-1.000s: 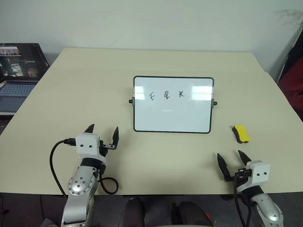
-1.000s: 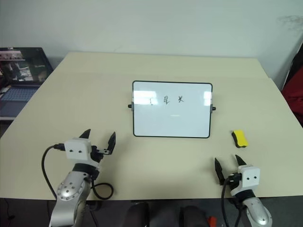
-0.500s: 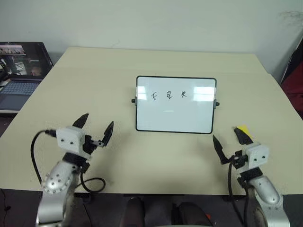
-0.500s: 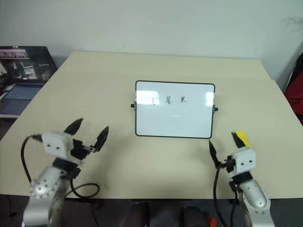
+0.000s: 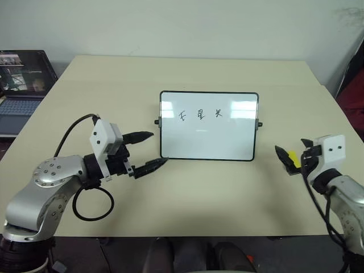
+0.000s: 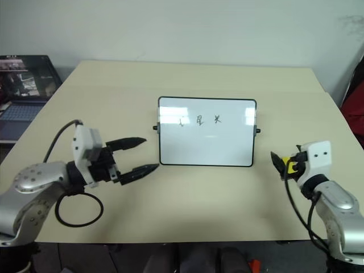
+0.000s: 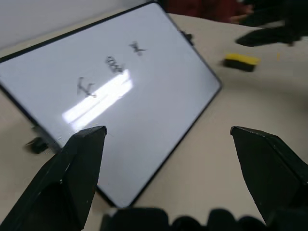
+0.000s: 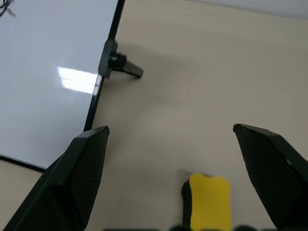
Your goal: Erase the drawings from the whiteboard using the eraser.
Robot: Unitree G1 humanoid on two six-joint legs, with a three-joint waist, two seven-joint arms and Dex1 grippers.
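Observation:
The whiteboard stands propped at the middle of the table, black-framed, with a knob on each side edge. The drawings, three small black scribbles, run in a row across its upper part. The eraser, yellow on top and black below, lies on the table to the right of the board. My right gripper hovers open just above the eraser, its fingers either side of it and apart from it. My left gripper is open and empty, pointing at the board's lower left corner.
An open laptop sits on a separate surface beyond the table's left edge. The beige table runs wide behind and in front of the board. A black cable loops from my left wrist near the front edge.
Both arms rose. My left gripper swung round from pointing away to pointing right at the board's corner. My right gripper moved forward and up to hang over the eraser.

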